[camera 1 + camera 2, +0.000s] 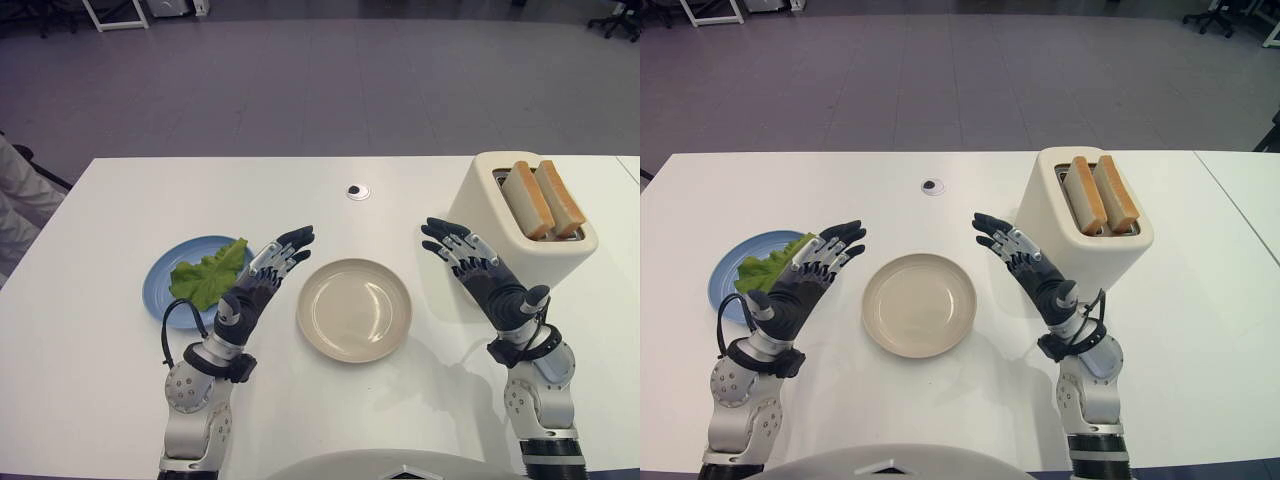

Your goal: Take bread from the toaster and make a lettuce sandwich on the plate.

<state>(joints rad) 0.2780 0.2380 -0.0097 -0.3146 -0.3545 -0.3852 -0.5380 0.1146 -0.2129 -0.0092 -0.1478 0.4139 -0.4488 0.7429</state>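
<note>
Both hands' fingers are lying released and spread, grasping nothing. The left fingers, dark and segmented, are pointing forward and rightward over the gap between the blue plate and the plate. The left hand is tilting palm inward above the blue plate's right edge, its metal wrist rising from the near side of the tabletop. The right fingers are pointing forward and leftward, just beside the toaster; whether they are touching it, I cannot tell. The right hand is also turning palm inward, a black cable looping at its wrist.

Between the hands the plate is sitting bare: round, cream, shallow and smooth. The lettuce, a ruffled green leaf, is lying on the glossy blue plate. The toaster, a rounded cream box, is standing at the right, with two slices of bread standing upright in its slots, tan-crusted and pale-faced. A small round disc is sitting in the white tabletop farther back.
</note>
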